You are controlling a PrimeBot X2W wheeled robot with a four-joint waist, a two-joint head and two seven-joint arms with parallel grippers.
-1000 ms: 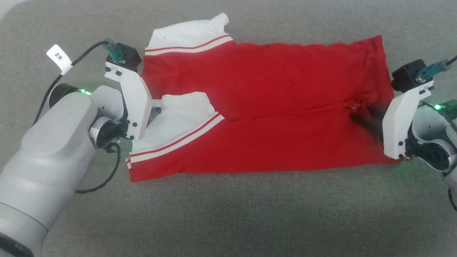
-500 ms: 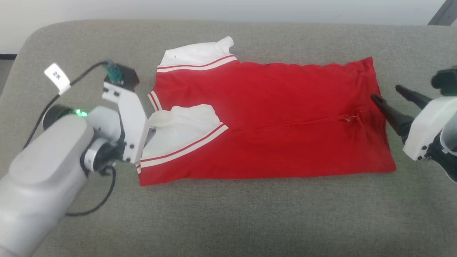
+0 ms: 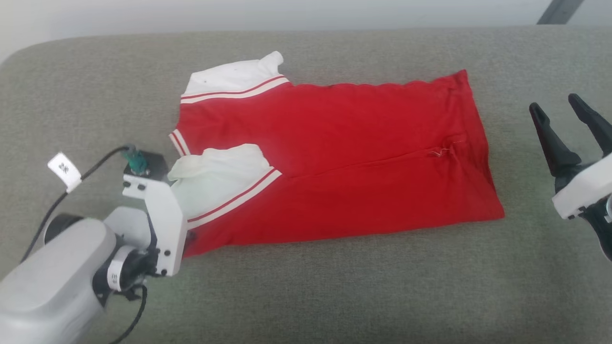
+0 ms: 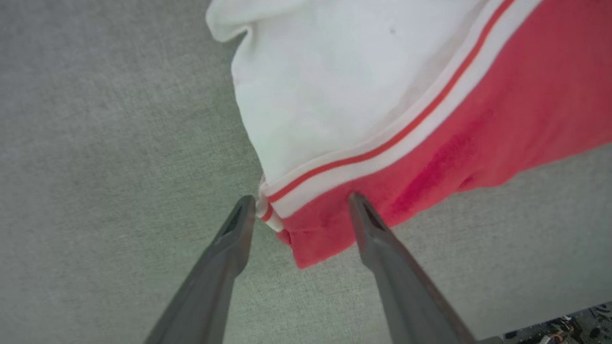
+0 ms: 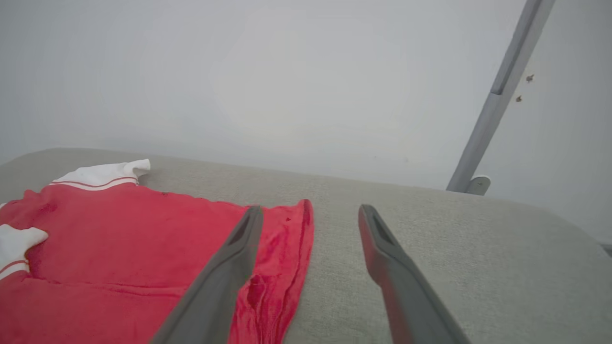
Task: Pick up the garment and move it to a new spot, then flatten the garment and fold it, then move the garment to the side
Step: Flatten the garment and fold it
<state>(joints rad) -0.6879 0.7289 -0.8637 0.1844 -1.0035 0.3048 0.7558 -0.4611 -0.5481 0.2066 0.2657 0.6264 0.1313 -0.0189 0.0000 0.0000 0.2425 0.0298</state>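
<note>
Lying folded on grey cushion (image 3: 334, 286), garment (image 3: 334, 157); left gripper (image 4: 300, 198) fingers masked by own wrist in head view, wrist view shows them spread about striped corner, clasping nothing; right gripper (image 3: 554, 102) spread, empty, beside hem.

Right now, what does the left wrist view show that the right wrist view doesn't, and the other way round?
The left wrist view adds the open left claw, its fingers framing a corner of the garment up close. The right wrist view adds the open right claw, the pale wall, a slanted grey bar and the garment's hem end. Both share the red garment, a white sleeve with striped trim, and the grey fabric surface that it lies on.
</note>
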